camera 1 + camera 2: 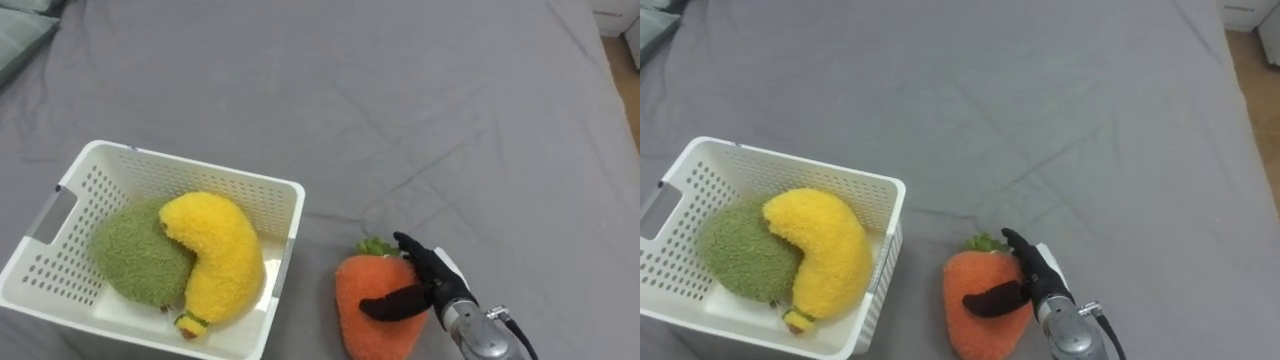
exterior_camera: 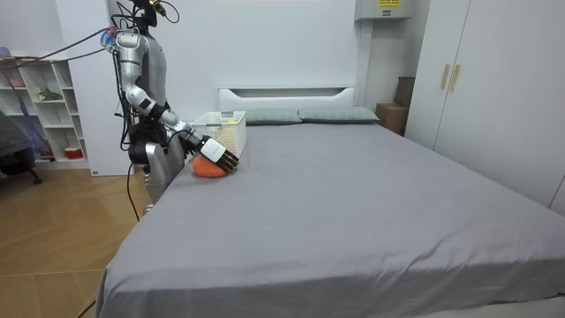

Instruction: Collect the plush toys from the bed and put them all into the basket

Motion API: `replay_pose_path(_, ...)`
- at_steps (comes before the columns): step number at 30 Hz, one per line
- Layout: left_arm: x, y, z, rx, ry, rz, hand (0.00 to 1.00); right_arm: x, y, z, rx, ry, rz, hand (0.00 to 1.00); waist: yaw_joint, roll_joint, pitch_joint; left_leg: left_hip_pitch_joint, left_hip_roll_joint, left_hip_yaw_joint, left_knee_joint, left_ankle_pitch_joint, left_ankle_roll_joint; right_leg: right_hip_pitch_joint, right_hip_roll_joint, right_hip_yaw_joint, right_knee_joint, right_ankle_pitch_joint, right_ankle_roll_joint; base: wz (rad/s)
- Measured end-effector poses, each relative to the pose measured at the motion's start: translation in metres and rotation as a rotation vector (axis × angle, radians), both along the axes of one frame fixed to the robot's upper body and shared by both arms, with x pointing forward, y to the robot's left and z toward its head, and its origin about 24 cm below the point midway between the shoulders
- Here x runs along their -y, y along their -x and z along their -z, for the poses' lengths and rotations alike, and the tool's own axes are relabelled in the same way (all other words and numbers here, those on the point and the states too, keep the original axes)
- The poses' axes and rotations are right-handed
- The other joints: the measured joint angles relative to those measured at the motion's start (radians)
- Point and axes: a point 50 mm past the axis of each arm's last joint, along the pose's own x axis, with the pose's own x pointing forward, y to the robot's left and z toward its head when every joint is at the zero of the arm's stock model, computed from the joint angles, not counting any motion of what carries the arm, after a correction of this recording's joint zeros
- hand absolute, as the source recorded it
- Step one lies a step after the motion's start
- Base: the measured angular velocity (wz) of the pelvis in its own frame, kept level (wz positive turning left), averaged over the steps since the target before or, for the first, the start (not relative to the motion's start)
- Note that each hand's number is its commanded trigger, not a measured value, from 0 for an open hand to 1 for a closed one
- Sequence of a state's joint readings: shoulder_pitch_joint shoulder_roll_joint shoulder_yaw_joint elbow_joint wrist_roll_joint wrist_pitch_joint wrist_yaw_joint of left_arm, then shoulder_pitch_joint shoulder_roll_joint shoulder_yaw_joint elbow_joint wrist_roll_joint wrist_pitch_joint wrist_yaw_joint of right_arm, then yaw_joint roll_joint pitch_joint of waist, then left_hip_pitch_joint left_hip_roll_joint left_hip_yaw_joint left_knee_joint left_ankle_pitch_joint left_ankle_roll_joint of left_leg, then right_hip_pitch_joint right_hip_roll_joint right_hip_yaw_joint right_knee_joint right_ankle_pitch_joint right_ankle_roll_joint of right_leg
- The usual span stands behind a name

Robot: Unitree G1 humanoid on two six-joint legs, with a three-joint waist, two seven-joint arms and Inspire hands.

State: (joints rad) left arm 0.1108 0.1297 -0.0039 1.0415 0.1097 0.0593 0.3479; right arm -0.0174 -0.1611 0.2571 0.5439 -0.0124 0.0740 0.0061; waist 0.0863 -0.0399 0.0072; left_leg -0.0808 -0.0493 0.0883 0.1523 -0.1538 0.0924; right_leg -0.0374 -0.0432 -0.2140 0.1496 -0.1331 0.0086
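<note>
Right robot hand (image 1: 428,282) is open around the orange plush carrot (image 1: 372,318): the thumb reaches across its front and the fingers are at its upper right edge beside the green leaf tuft. The carrot lies on the grey bed (image 1: 420,110), near the bottom edge of the eye views, just right of the white basket (image 1: 205,176) and apart from it. The basket sits on the bed at lower left. It holds a yellow banana (image 1: 222,252), which lies partly over a round green toy (image 1: 132,252) and leans on the basket's right wall. In the room view the robot stands at the bed's side, at the room view's left, with its right arm reaching down to the carrot in front of the basket. Two pillows (image 2: 300,115) lie at the headboard.
</note>
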Motion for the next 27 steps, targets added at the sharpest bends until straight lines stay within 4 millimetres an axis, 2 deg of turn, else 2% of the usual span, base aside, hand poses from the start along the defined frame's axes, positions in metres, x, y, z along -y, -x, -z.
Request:
replay_pose_path(1, 0.000, 0.000, 0.000, 0.001, 0.000, 0.000, 0.00, 0.000, 0.001, 0.001, -0.005, 0.008, -0.004, 0.67, 0.000, -0.001, -0.0007, 0.002, 0.000, -0.003, 0.000, 0.000, 0.000, 0.003, 0.000, -0.003, 0.000, 0.000, 0.000, 0.13)
replay_pose_path(3, 0.000, 0.001, -0.001, 0.009, -0.011, -0.003, 0.00, 0.003, 0.003, 0.005, -0.026, 0.040, -0.018, 0.98, 0.001, -0.011, -0.0071, 0.002, -0.001, -0.009, 0.000, 0.000, 0.000, 0.005, 0.000, -0.010, 0.000, 0.000, 0.000, 0.09)
replay_pose_path(4, -0.001, 0.002, -0.001, 0.010, -0.015, -0.005, 0.00, 0.004, 0.004, 0.007, -0.033, 0.052, -0.021, 1.00, 0.001, -0.014, -0.0080, 0.003, -0.001, -0.011, 0.001, 0.000, 0.000, 0.008, 0.000, -0.011, 0.000, 0.000, 0.000, 0.04)
replay_pose_path(15, 0.000, 0.001, -0.002, 0.019, -0.017, 0.002, 0.00, 0.002, 0.011, 0.014, -0.088, 0.098, -0.102, 1.00, 0.002, -0.013, -0.0023, 0.003, -0.002, -0.019, 0.006, 0.000, 0.000, 0.017, -0.001, -0.018, 0.000, 0.000, 0.000, 0.01)
replay_pose_path(27, 0.000, 0.002, -0.002, 0.016, -0.008, 0.005, 0.00, -0.004, 0.012, 0.015, -0.102, 0.098, -0.160, 1.00, 0.007, -0.011, -0.0012, 0.004, -0.004, -0.034, 0.011, 0.000, 0.000, 0.023, -0.004, -0.035, -0.001, 0.000, 0.000, 0.03)
